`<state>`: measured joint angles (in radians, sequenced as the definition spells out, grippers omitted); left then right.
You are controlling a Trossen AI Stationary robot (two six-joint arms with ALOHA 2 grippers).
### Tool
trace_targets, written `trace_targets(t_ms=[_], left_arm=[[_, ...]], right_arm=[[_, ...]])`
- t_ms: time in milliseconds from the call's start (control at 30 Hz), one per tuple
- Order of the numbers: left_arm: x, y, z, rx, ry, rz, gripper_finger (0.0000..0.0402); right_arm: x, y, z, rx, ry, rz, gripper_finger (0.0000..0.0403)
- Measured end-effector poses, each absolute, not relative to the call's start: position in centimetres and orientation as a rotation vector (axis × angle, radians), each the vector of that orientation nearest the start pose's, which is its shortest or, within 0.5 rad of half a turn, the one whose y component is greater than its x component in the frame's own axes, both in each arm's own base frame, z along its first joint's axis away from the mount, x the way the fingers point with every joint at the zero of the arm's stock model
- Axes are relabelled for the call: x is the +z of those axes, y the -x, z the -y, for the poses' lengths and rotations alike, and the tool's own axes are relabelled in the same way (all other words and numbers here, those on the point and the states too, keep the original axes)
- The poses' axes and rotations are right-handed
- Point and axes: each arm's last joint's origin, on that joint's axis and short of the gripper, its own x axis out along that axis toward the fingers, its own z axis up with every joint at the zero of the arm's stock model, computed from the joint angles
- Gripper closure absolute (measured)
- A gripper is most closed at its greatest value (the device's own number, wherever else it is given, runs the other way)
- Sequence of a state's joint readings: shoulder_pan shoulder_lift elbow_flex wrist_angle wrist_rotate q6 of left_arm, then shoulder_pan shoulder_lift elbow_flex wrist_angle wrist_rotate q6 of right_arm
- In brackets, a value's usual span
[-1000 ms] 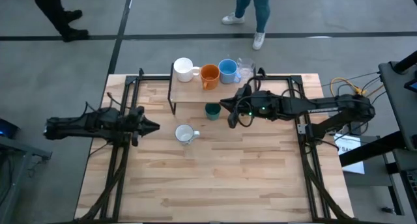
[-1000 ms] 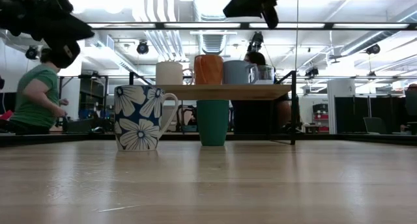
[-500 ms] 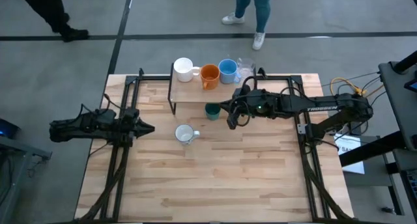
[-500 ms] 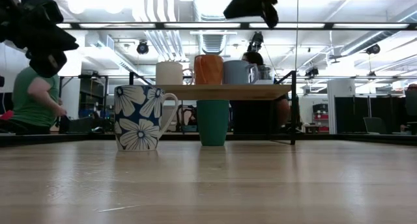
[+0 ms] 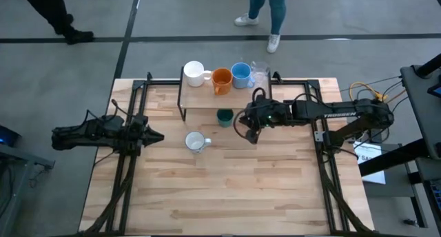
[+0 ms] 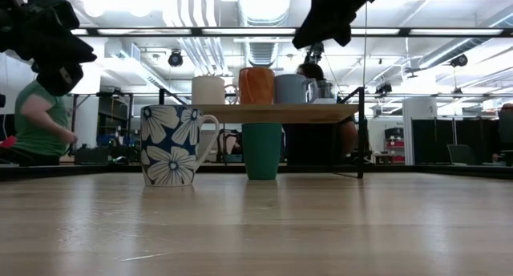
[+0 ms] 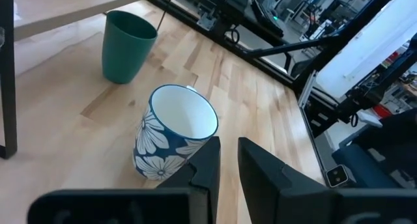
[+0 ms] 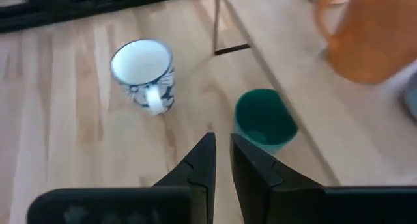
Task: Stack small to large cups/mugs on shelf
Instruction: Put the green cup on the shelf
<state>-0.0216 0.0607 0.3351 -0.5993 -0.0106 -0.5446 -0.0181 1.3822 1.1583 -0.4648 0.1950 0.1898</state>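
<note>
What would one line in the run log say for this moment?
shelf: four cups on top | dark green cup, patterned mug: on table | right gripper: near green cup, empty | left gripper: waiting, empty

Shelf (image 5: 207, 99) — white mug (image 5: 193, 73), orange mug (image 5: 221, 79), blue mug (image 5: 240, 74), glass (image 5: 259, 74).
</note>
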Motion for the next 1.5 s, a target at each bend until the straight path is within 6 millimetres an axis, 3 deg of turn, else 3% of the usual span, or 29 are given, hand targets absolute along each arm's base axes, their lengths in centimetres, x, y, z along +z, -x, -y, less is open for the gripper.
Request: trace_targets(t_ms=[167, 333, 533, 733, 1000, 1500], left_arm=[[21.3, -6.8, 0.1, 0.078, 0.534, -0.320, 0.0362], [21.3, -6.8, 0.1, 0.077, 0.534, -0.319, 0.0362], [21.3, -6.8, 0.1, 0.079, 0.534, -0.323, 0.0362], [21.3, -6.8, 0.1, 0.079, 0.534, -0.322, 0.0362], [21.3, -6.8, 0.1, 0.079, 0.534, -0.322, 0.0362], [21.3, -6.8, 0.1, 0.095, 0.531, -0.319, 0.0362]], right_arm=[[29.0, -30.3, 1.0, -0.192, -0.072, -0.798, 0.0355], [27.5, -31.3, 1.4, -0.189, -0.021, -0.974, 0.0314], [27.9, -33.5, 2.1, -0.166, 0.025, -0.970, 0.0280], [28.1, -35.0, 3.4, -0.126, 0.038, -0.972, 0.0281], [27.7, -35.5, 4.0, -0.094, 0.063, -1.003, 0.0285], [25.0, -36.7, 4.3, -0.113, 0.079, -1.080, 0.0282]])
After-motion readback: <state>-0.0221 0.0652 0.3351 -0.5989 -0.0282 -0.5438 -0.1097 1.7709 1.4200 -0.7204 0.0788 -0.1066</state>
